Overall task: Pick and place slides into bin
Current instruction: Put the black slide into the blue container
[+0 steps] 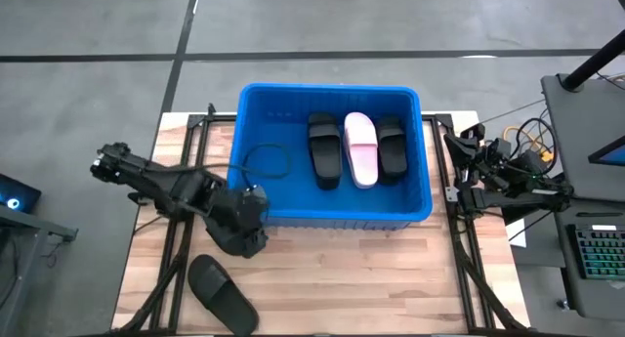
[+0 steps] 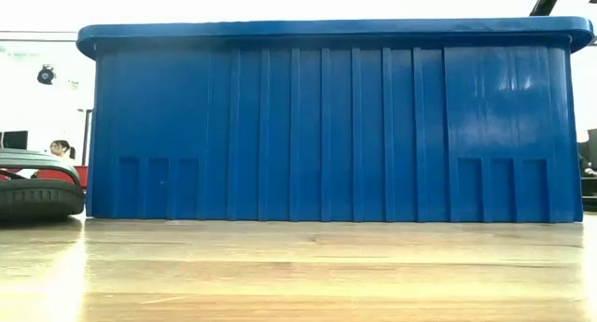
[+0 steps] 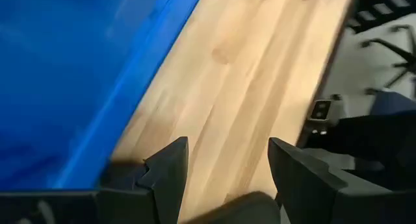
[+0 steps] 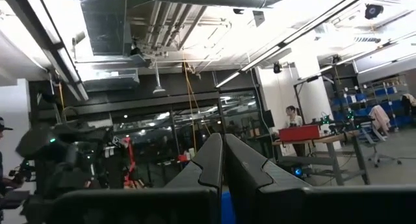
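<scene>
Hovering by the bin's (image 1: 256, 216) near-left corner, the left gripper (image 3: 227, 178) has its jaws spread and empty — three slides (image 1: 357, 147) lie inside, one black slide (image 1: 223, 293) remains on the surface (image 1: 391, 278). Next: descend onto it. The right gripper (image 4: 223, 165) waits far right, jaws pressed together.

Left arm: extended from its base at the left table edge, links running high toward the table centre. The left gripper (image 1: 246, 241) points down and forward; its two dark fingers (image 3: 170, 175) stand apart, a clear gap between the jaws — nothing is seen gripped between them.

Right arm: folded back at the right table edge, wrist raised. The right gripper (image 4: 223, 160) is tilted upward, away from the work surface; its jaws are pressed fully together, tip to tip — no object lies between them.
</scene>
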Tool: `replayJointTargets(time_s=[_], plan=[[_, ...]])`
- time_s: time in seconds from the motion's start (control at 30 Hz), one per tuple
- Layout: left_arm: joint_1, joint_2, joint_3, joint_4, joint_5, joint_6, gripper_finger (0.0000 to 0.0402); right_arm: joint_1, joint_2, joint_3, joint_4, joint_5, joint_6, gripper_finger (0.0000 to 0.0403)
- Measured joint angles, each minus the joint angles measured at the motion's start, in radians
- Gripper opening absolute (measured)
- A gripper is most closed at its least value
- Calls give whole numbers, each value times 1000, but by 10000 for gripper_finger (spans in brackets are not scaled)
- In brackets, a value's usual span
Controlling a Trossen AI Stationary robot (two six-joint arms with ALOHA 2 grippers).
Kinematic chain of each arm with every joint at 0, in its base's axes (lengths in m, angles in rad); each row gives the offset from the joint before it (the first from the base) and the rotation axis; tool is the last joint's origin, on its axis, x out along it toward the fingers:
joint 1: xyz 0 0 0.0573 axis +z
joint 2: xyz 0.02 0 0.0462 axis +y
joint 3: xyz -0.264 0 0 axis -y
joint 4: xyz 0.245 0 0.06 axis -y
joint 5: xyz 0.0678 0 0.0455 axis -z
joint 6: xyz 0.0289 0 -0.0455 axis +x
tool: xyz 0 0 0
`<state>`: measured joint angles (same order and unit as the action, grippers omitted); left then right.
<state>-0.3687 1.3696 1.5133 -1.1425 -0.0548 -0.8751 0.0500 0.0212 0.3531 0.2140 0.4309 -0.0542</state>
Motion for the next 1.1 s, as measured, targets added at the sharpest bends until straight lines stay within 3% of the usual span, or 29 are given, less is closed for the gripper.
replayJointTargets(time_s=[0.3, 0.6, 0.73, 1.1], plan=[[-161, 93, 10, -128, -17, -371, 196, 0, 0, 0, 0, 0, 0, 8], [-270, 224, 40, -316, -27, -556, 196, 0, 0, 0, 0, -1, -7, 8], [-308, 303, 37, -437, -15, -615, 196, 0, 0, 0, 0, -1, -7, 8], [-325, 505, 23, -430, -32, -613, 196, 0, 0, 0, 0, -2, -9, 8]])
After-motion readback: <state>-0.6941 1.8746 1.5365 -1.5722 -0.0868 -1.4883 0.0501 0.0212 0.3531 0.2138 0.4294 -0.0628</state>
